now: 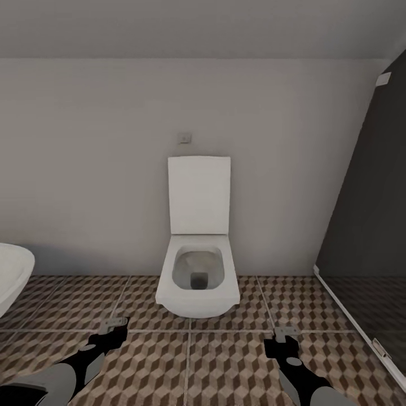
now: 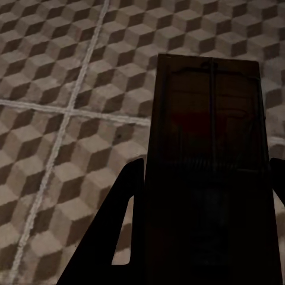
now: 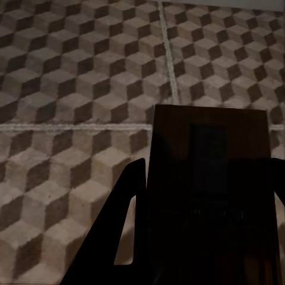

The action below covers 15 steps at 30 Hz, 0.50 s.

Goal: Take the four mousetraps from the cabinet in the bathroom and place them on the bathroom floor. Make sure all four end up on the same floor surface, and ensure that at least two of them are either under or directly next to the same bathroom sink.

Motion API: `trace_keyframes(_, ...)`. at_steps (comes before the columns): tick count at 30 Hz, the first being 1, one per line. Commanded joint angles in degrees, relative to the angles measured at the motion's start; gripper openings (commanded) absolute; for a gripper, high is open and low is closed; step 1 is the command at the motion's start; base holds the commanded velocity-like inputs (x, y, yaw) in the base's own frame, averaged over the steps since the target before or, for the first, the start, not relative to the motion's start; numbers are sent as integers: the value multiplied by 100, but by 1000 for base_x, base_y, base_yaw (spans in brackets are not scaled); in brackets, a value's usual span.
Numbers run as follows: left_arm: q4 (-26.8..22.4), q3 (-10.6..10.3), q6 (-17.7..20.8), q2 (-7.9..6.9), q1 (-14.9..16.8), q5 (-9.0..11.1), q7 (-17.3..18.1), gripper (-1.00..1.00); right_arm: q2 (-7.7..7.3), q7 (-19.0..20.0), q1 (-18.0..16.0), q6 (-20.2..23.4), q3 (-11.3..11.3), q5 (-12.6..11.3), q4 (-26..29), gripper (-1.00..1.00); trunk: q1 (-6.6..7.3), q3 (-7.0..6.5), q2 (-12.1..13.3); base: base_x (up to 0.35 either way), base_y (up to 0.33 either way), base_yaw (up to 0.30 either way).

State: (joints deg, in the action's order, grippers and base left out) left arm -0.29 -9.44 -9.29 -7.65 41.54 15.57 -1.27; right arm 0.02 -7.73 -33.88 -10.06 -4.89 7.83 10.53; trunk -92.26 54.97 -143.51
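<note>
Low over the floor [image 1: 186, 361], left claw [image 1: 113, 324] closed on one trap [image 2: 208, 154], right claw [image 1: 285, 332] closed on another trap [image 3: 211, 178]. Both traps carried, not yet put down; other two and cabinet unseen, sink partly in view at the left. Long axis of each trap along the fingers, pointing forward, away from the wrist. Further ahead, toilet [image 1: 197, 282] against the wall [image 1: 84, 169].

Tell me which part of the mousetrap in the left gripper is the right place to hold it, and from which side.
Hold the mousetrap by its long side edges at the near end, coming in lengthwise from that end, as the left gripper appears to hold it now. The board is flat and thin, and the wire parts sit on its face toward the far end, so an edge hold stays clear of them.
</note>
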Motion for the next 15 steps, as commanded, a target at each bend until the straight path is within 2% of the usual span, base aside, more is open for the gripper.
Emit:
trace_keyframes(1, 2, -49, -17, 1, 3, 25, -31, -100, 4, -1, -4, -22, -47, 52, -7, -100, -1, 28, -4, 0, 0, 0)
trace_keyframes(11, 2, -49, -17, 1, 3, 25, -31, -100, -1, -1, -4, -22, -42, 52, -7, -100, -27, 250, -17, 0, 0, 0)
trace_keyframes(15, 2, -49, -12, 1, 3, 25, -31, -100, 0, -1, -4, -22, -39, 54, -7, -100, -27, 250, -17, 0, 0, 0)
